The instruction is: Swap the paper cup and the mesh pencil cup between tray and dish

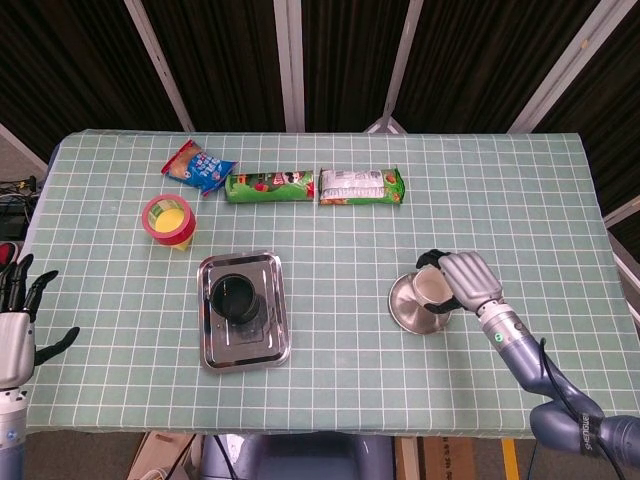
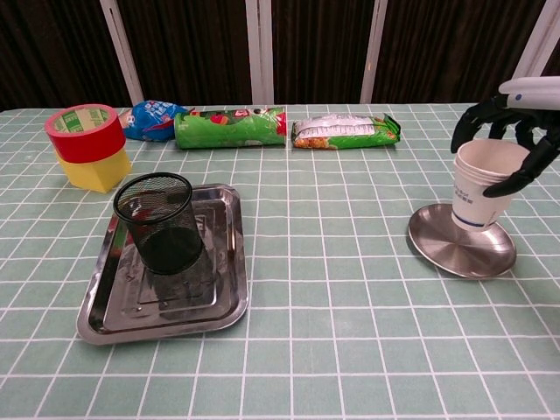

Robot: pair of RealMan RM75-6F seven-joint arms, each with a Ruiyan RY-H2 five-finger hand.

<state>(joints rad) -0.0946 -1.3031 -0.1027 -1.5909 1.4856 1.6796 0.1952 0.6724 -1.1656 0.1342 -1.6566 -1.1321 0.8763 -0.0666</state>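
Note:
A white paper cup (image 2: pixel 479 191) is held just above the round metal dish (image 2: pixel 446 255) at the right, leaning slightly. My right hand (image 2: pixel 514 131) reaches in from the right, and its dark fingers (image 2: pixel 466 124) wrap around the cup's rim; in the head view the hand (image 1: pixel 470 281) covers part of the cup (image 1: pixel 431 291) above the dish (image 1: pixel 406 308). The black mesh pencil cup (image 2: pixel 161 222) stands upright in the steel tray (image 2: pixel 231 278) at the left, also seen from above (image 1: pixel 236 297) in the tray (image 1: pixel 274 310). My left hand (image 1: pixel 17 325) hovers at the table's left edge with its fingers spread, holding nothing.
A red tape roll on a yellow block (image 2: pixel 86 144) sits left of the tray. Along the back lie a blue snack bag (image 2: pixel 153 119), a green chip tube (image 2: pixel 229 127) and a green wafer pack (image 2: pixel 346 130). Bare cloth lies between tray and dish.

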